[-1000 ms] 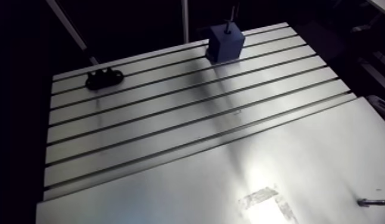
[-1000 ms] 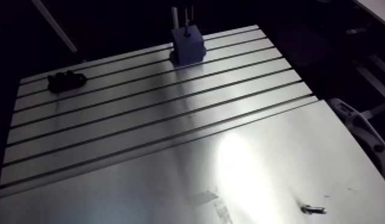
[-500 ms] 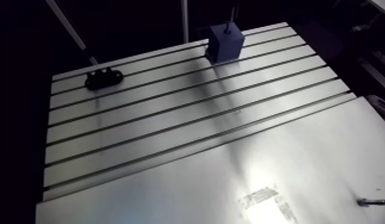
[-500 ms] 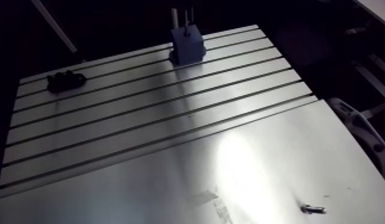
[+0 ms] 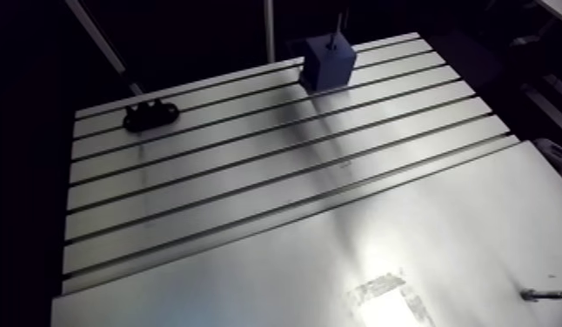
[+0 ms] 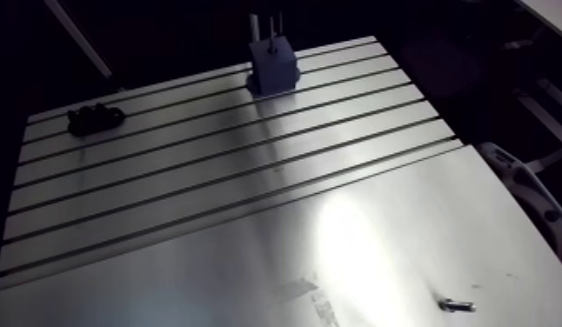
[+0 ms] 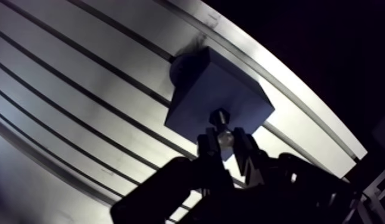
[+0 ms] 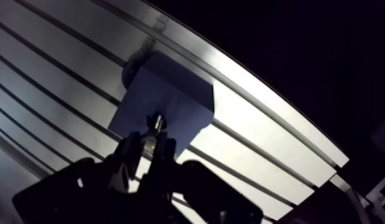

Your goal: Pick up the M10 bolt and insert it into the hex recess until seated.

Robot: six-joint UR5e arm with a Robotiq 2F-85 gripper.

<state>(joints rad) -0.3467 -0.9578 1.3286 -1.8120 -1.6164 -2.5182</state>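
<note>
A blue block [image 7: 217, 100] stands at the table's far edge, also visible in the arm view [image 5: 329, 61]. In the wrist view my gripper [image 7: 224, 138] hangs right over the block's top face, shut on a small metal bolt [image 7: 221, 118]. The bolt sticks out beyond the fingertips with its hex end toward the block. I cannot tell whether it touches the block. The bolt hides any recess under it. In the arm view only thin dark uprights show above the block.
A black fixture [image 5: 150, 114] sits on the slotted table [image 5: 250, 165] at the far left. A second small bolt [image 5: 544, 295] lies on the smooth plate [image 5: 441, 235] at the near right, beside a bright glare patch.
</note>
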